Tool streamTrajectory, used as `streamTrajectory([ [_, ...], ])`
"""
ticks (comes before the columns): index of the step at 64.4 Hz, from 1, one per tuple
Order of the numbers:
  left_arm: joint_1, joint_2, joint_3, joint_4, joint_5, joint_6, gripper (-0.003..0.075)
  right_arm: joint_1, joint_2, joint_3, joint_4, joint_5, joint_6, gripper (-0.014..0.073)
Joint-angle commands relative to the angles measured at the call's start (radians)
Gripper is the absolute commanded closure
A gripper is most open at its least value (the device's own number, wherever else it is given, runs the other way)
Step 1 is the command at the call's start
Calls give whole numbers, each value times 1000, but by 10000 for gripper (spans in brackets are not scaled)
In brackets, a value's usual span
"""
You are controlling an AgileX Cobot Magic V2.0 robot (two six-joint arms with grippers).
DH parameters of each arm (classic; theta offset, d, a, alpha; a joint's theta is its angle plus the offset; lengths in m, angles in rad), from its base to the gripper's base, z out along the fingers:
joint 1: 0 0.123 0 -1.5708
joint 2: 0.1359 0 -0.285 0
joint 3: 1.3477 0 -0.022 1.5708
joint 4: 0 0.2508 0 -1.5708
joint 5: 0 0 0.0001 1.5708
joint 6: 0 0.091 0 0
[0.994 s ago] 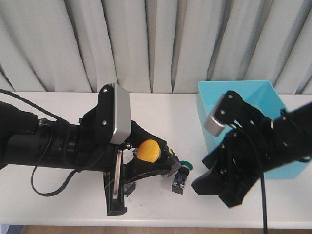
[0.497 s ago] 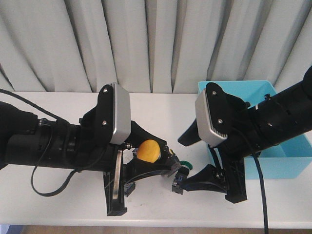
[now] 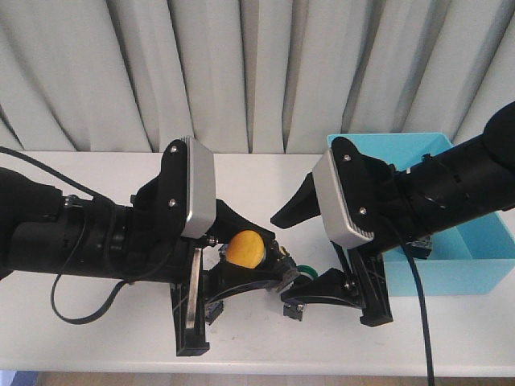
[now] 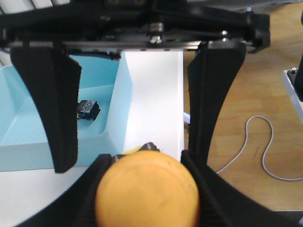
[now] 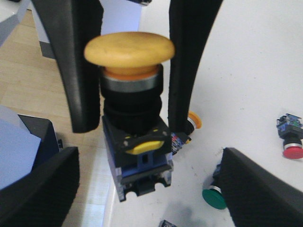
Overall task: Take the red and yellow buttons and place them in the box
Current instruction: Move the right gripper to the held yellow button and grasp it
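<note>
A yellow button (image 3: 244, 248) hangs above the table with my left gripper (image 3: 245, 252) shut on it. In the right wrist view its yellow cap (image 5: 129, 47) sits on a black and blue body, flanked by the left fingers (image 5: 84, 75). My right gripper (image 5: 149, 191) is open, its jaws standing wide on either side of the body's lower end without touching it. In the left wrist view the cap (image 4: 147, 191) fills the space between the left fingertips. A red button (image 5: 292, 144) lies on the table. The turquoise box (image 3: 483, 269) stands at the right with one dark switch (image 4: 88, 109) inside.
A green-capped button (image 3: 304, 272) lies on the table just under the two grippers, also seen in the right wrist view as the green cap (image 5: 213, 197). Another small yellow-capped switch (image 5: 190, 124) lies behind the held one. The table's front edge is close below both arms.
My right arm has swung left from the box, and its open jaws now stand around the yellow button. The left arm and its button have stayed still.
</note>
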Motion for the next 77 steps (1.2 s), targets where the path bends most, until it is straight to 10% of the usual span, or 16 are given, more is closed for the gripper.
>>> streamTrajectory([
  [1, -5, -25, -22, -65, 22, -2, 546, 12, -10, -32, 63, 19, -18, 13],
  [64, -5, -25, -22, -65, 18, -4, 542, 53, 20, -32, 55, 4, -57, 457],
  [77, -5, -25, -22, -66, 27, -21, 373, 53, 20, -32, 55, 4, -57, 461],
])
